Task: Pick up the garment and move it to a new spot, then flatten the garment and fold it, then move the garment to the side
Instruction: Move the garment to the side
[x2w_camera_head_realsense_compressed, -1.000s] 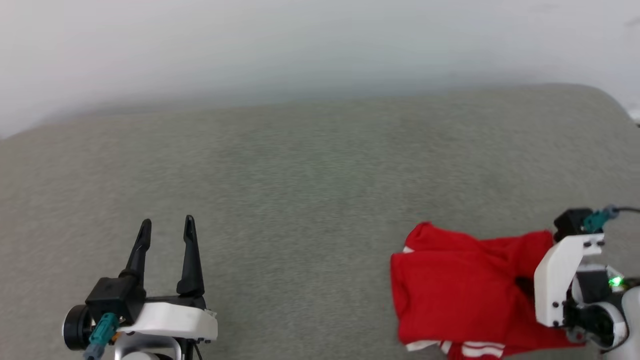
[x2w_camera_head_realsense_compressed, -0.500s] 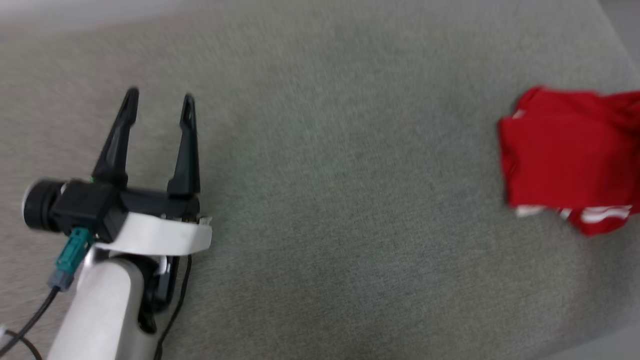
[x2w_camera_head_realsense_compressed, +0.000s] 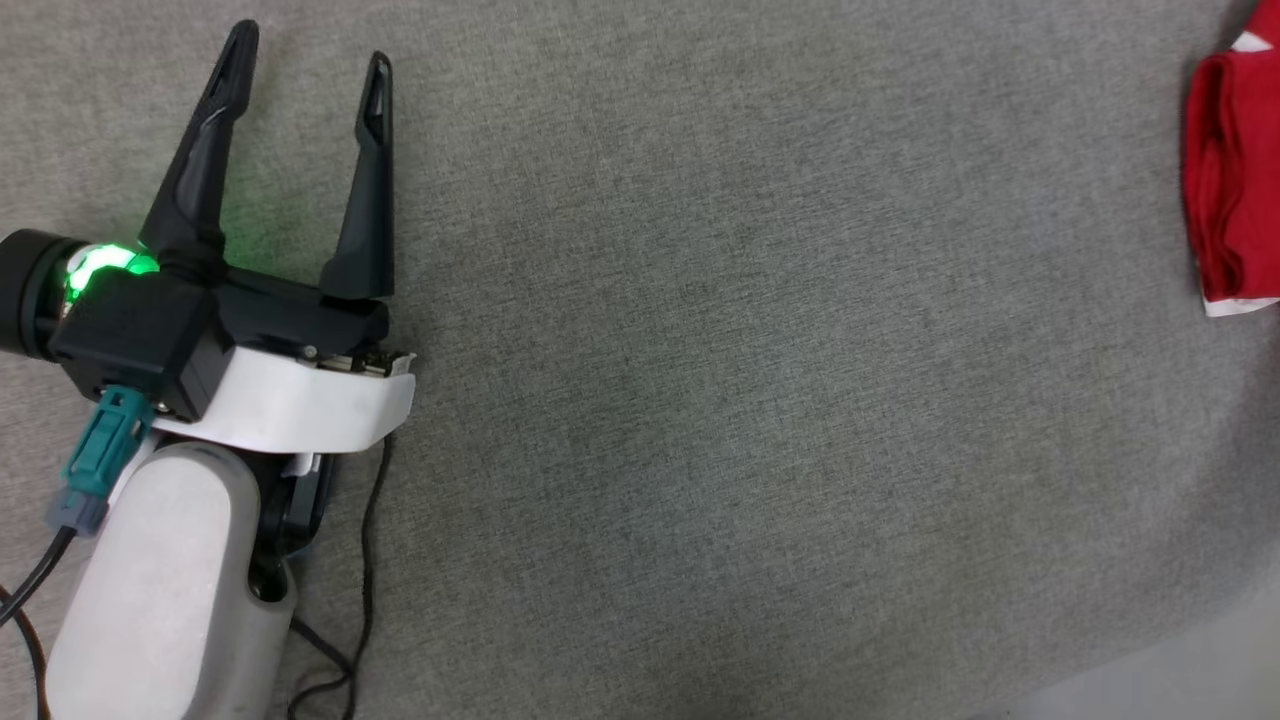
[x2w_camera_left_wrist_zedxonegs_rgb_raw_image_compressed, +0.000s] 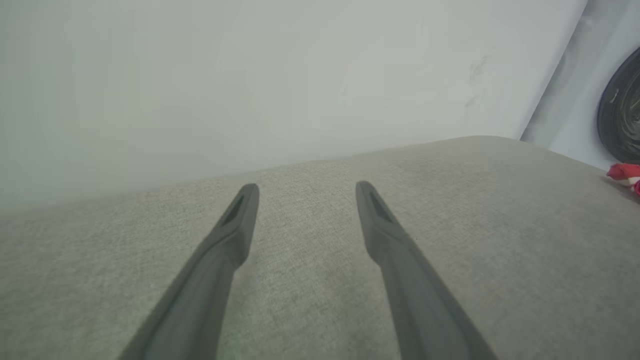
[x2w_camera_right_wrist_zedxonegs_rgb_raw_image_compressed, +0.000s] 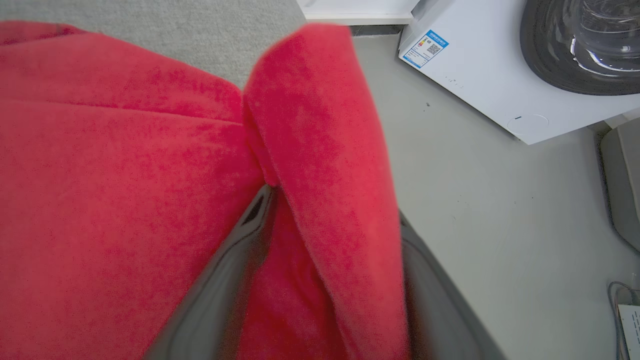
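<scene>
Right wrist view: the right gripper (x2w_camera_right_wrist_zedxonegs_rgb_raw_image_compressed: 332, 205) has its two fingers apart. A fat fold of the red shirt (x2w_camera_right_wrist_zedxonegs_rgb_raw_image_compressed: 125, 175) lies loose between them and drapes over the finger at 4 o'clock. More shirt fills this view from 7 o'clock up to 11 o'clock. Past the fold there is bare floor (x2w_camera_right_wrist_zedxonegs_rgb_raw_image_compressed: 475, 200) at 3 o'clock, and a white washer (x2w_camera_right_wrist_zedxonegs_rgb_raw_image_compressed: 500, 90) at 1 o'clock.

Head view: the left gripper (x2w_camera_head_realsense_compressed: 310, 45) sits at 10 o'clock over the grey top (x2w_camera_head_realsense_compressed: 700, 400). Its fingers are apart and hold nothing. The shirt (x2w_camera_head_realsense_compressed: 1235, 170) is far off at the 2 o'clock edge, lying folded on the grey top.

I think the shirt is at the side now, so the job is to let go well. The fold hangs on one finger. A fast pull may drag the shirt open or tip it to the floor, which looks close. It is best to leave the fingers wide, lift a little, and slide slowly straight back along them. If the fold comes along, stop and ease free. The left gripper is well apart from the shirt and can wait.
</scene>
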